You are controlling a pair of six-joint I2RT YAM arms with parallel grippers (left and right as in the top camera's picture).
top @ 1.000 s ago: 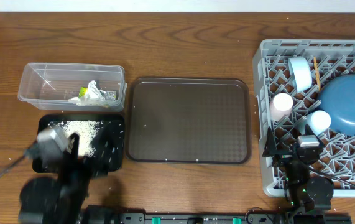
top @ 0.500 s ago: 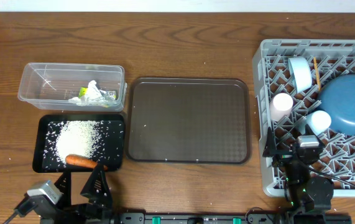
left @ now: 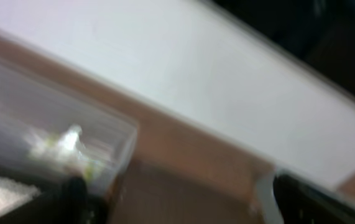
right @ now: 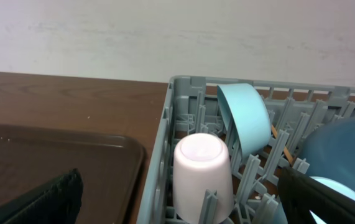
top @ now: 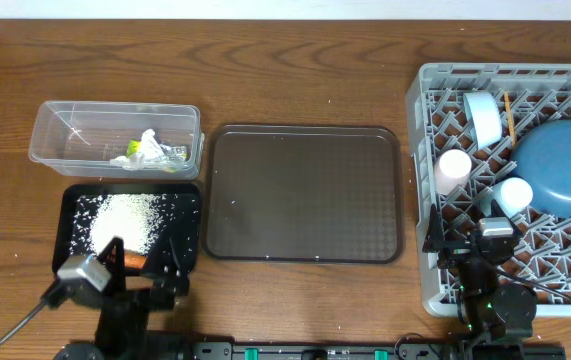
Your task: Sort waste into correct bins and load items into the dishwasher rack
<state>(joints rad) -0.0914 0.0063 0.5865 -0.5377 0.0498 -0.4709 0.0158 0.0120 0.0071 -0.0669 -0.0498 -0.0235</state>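
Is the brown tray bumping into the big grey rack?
Apart. The overhead view shows a strip of bare table running between the brown tray and the grey rack.

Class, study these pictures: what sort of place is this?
Likely a robot lab bench staged as a dish-clearing station: a table with a grey dishwasher rack holding a blue bowl, plus a clear tub and black tray for waste.

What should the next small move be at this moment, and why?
Probably draw the open left gripper back off the black tray toward rest. Nothing looks left to move: the carrot and rice lie in that tray, the wrapper and tissue in the clear tub, the bowl and pink cup in the rack, and the brown tray holds only specks.
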